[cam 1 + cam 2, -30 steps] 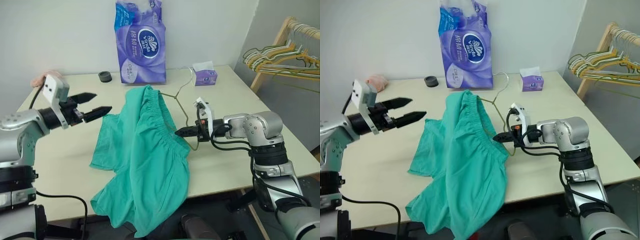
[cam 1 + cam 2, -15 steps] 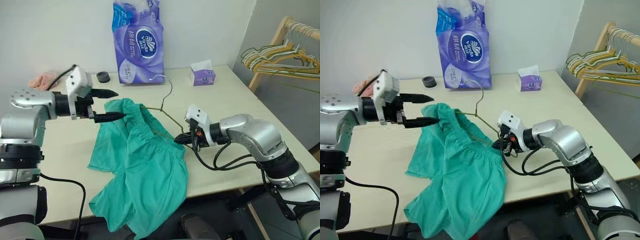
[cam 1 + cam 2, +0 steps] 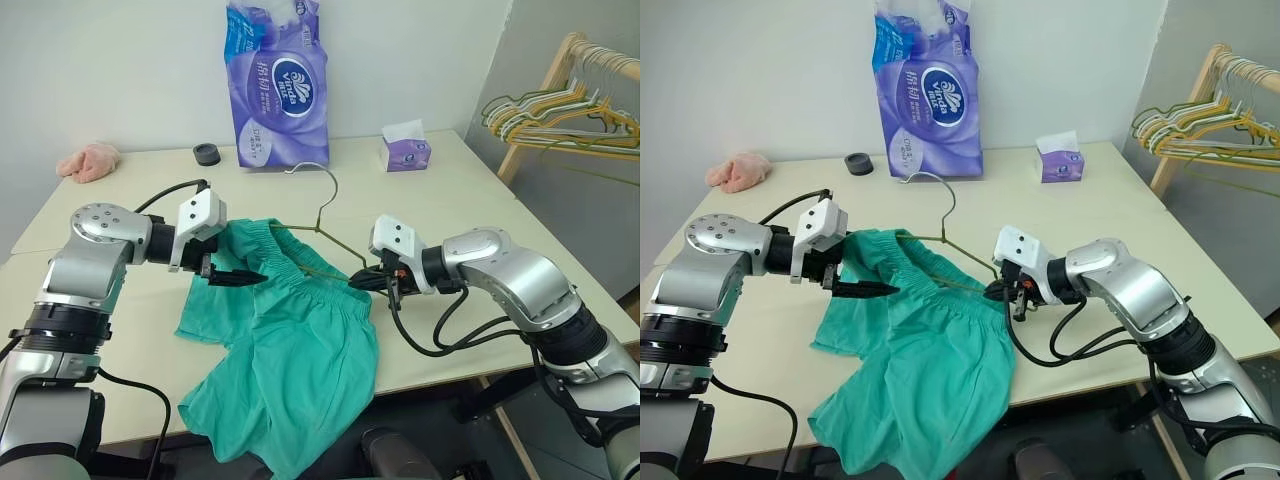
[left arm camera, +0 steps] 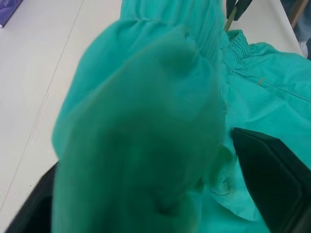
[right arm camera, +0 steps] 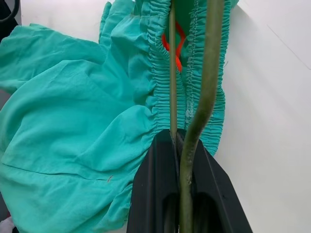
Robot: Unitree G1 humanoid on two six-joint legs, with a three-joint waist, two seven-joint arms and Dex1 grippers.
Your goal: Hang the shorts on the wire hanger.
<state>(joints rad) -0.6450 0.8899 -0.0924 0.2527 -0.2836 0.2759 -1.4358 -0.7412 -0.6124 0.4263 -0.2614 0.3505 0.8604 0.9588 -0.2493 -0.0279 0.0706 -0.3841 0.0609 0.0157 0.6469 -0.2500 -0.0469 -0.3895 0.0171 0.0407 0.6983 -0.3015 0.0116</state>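
The teal shorts lie spread on the tabletop, one leg hanging over its near edge. The wire hanger is already partly inside the gathered waistband: its hook rises clear of the cloth toward the purple tissue pack, and one arm of the frame disappears under the elastic.

The right gripper sits at the waistband's end nearest the small tissue box, its fingers pressed together and pinching the hanger wire, as the right wrist view shows the wire running straight between them.

The left gripper is at the opposite end of the waistband. Its fingers are spread with bunched cloth between them; whether they have actually clamped that cloth I cannot tell.

My reading is that the job is about half done: the hanger is threaded in on one side, but the waistband is not yet drawn over the far shoulder of the frame, and nothing has been lifted to hang freely.
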